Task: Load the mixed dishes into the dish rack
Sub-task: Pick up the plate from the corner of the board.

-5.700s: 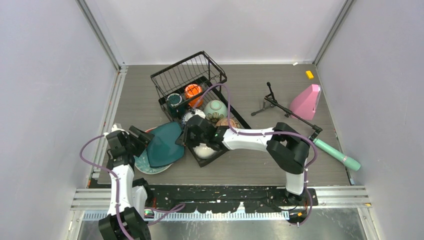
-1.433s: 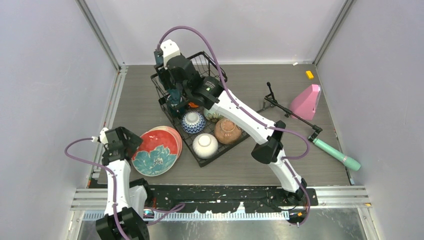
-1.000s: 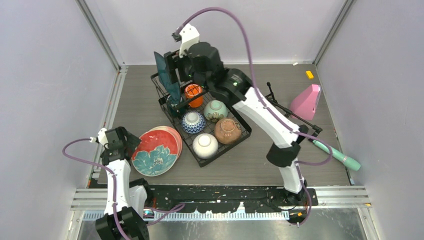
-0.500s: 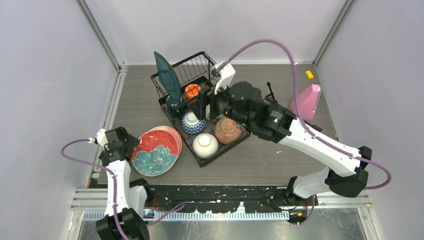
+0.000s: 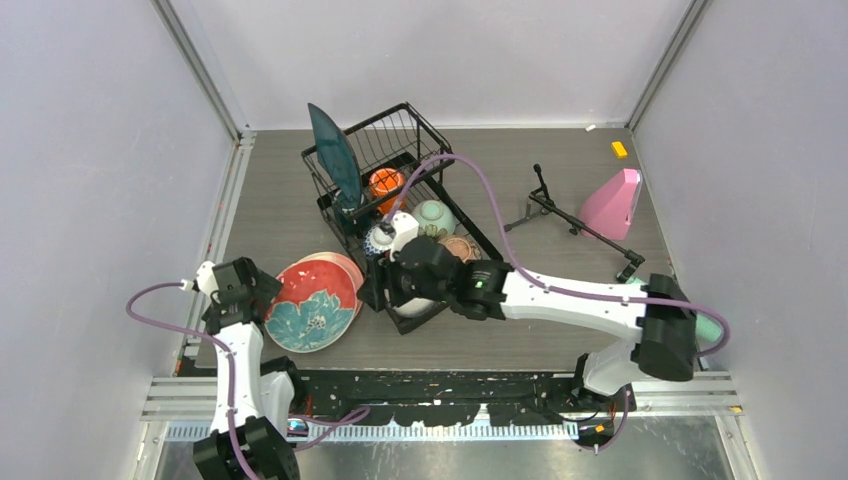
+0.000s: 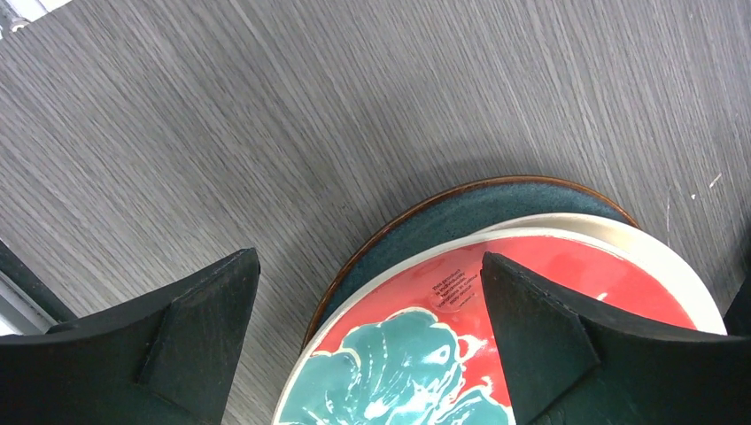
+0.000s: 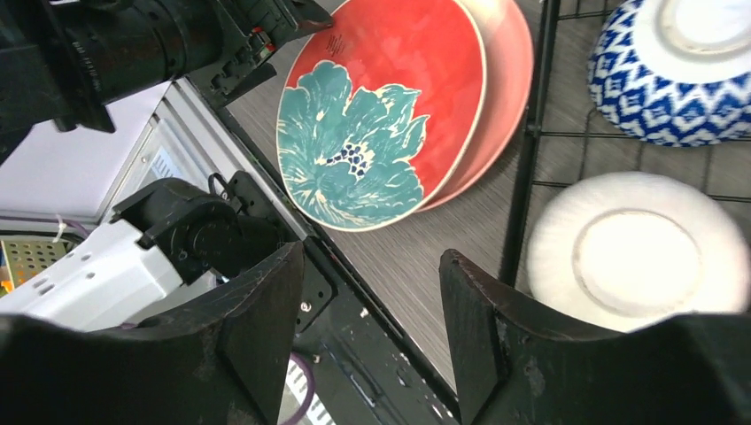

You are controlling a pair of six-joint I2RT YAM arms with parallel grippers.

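Right wrist view has the right end effector (image 7: 372, 266) empty, its dark wedge fingers partway apart, hanging over the grey wood-grain table (image 7: 416, 248) between the rack (image 7: 537, 133) and the stacked plates. The step in hand looks like a reach for the next plate. The red plate (image 7: 381, 115), glossy and glazed with a teal flower, lies flat on a pink plate (image 7: 507, 97). The left wrist view shows a dark plate (image 6: 460, 208) with a brown rim under both. The left end effector (image 6: 367, 266) stands wide and empty at the stack's far edge. Flat, slick, shallow plates give little to pinch, so the next move likely calls for a finger slid under the red rim, perhaps with the left tilting it, then a turn onto edge for the slots. Inside the thin black wire rack, a white bowl (image 7: 638, 252) and a blue zigzag bowl (image 7: 682, 71) sit mouth down, foot rings up. The top view shows a mint bowl (image 5: 433, 215), a tan bowl (image 5: 462, 247) and an orange mug (image 5: 385, 183) further back, and a teal plate (image 5: 333, 155) already standing on edge
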